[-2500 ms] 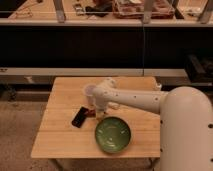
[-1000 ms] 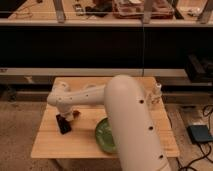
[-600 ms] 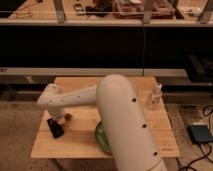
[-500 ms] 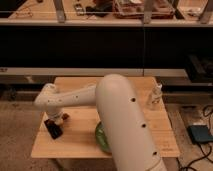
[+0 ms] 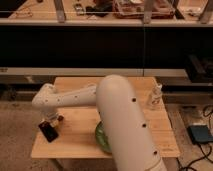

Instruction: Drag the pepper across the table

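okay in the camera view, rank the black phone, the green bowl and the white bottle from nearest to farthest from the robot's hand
The hand is low over the table's left front part.
1. Black phone: just below the hand, near the left front edge.
2. Green bowl: front middle, partly hidden behind the arm.
3. White bottle: far right edge.

The table [image 5: 75, 142] carries phone [image 5: 48, 132], green bowl [image 5: 101, 138], pepper [image 5: 59, 119]; jaws' gripper [image 5: 50, 121] at its left.

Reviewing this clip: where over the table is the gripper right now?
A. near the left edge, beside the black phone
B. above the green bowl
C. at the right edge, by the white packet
A: the gripper hangs low over the left part of the table, just above the black phone, far from the white packet.
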You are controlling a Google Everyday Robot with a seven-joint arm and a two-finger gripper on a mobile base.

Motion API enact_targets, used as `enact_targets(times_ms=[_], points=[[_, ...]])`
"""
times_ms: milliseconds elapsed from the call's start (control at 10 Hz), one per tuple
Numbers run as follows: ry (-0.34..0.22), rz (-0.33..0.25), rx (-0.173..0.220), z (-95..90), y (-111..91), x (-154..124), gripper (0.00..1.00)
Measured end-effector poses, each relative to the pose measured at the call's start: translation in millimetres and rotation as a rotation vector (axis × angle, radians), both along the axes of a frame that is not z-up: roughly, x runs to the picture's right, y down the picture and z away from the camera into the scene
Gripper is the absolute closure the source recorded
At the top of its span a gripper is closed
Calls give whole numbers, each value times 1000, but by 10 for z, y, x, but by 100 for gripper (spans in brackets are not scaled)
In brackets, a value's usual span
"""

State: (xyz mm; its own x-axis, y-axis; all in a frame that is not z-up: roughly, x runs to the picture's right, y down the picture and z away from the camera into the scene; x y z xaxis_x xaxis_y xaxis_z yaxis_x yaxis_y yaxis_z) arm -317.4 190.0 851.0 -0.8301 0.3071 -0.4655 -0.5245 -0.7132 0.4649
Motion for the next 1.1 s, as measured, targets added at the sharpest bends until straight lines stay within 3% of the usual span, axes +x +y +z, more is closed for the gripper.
enact_targets(times_ms=[500, 1100], points=[[-89, 2, -43, 1, 73, -139, 100], [-142, -31, -51, -66, 138, -291, 100]])
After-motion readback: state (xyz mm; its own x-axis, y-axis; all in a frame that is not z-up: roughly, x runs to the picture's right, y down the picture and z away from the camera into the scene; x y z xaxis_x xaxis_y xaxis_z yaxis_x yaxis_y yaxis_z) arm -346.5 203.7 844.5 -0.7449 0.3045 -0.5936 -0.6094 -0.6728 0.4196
